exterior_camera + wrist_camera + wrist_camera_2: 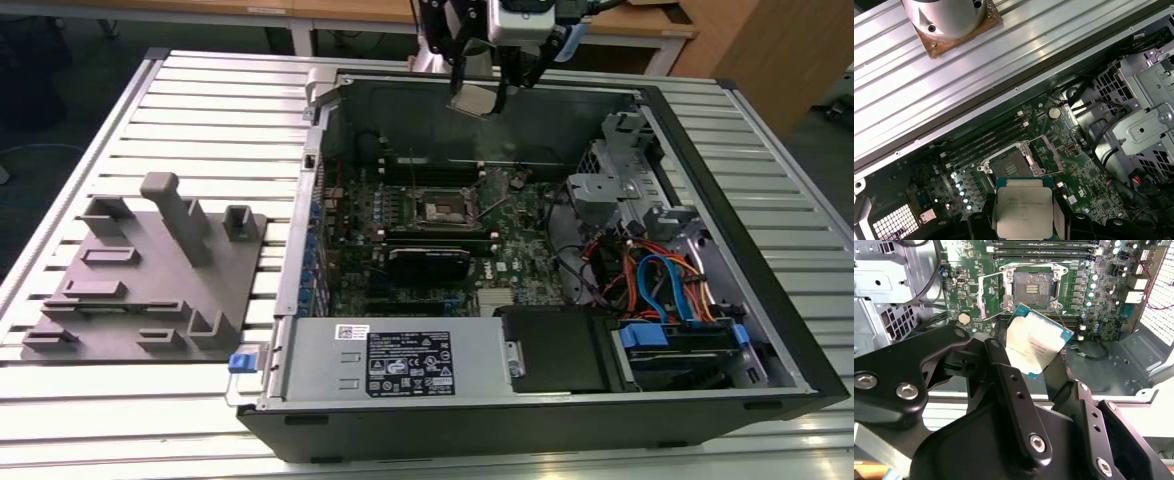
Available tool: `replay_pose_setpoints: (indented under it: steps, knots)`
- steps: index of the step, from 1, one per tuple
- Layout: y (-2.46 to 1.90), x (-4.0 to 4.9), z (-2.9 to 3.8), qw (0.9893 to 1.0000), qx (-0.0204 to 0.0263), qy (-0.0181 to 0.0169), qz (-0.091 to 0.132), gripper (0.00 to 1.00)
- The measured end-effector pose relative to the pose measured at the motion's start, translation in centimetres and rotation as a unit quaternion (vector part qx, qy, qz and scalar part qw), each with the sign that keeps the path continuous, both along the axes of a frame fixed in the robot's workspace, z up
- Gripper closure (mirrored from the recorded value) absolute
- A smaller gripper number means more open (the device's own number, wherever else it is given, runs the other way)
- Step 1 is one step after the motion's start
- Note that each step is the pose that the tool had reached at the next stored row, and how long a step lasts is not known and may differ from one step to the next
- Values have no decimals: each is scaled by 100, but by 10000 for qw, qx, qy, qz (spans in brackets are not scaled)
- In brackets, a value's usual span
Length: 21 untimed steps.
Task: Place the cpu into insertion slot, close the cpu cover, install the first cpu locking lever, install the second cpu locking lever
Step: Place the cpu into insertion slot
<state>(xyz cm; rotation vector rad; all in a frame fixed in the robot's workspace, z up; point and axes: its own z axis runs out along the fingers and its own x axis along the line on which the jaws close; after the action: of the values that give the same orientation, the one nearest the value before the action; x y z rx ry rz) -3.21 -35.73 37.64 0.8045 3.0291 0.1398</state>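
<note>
Exterior view: arm reaches down over the open computer case (747, 230) at its 12 o'clock wall. The gripper (477, 92) has its fingers clamped on the cpu (474, 101), which is tilted and held in the air. Insertion slot (445, 207) lies toward 6 o'clock of the chip, apart from it and unfilled. Second wrist view: cpu cover (980, 296) stands raised.

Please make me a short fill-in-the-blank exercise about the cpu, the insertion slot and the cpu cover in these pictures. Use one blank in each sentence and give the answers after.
1. The gripper is ____ on the cpu, which it carries above the motherboard.
2. The insertion slot is ____: no chip sits in it.
3. The cpu cover is ____, not lying flat over the slot.

Missing words: shut; empty; open.
</note>
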Motion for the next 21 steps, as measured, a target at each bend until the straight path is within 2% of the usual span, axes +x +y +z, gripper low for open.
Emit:
replay_pose_setpoints:
  steps: [7,10,13,16,21]
  knots:
    - [0,0,0,10000,0,0,-34,46]
    - [0,0,0,9998,0,0,-173,46]
    - [0,0,-2,9991,0,0,-416,46]
    - [0,0,-3,9978,0,0,-660,46]
    - [0,0,-3,9977,0,0,-684,46]
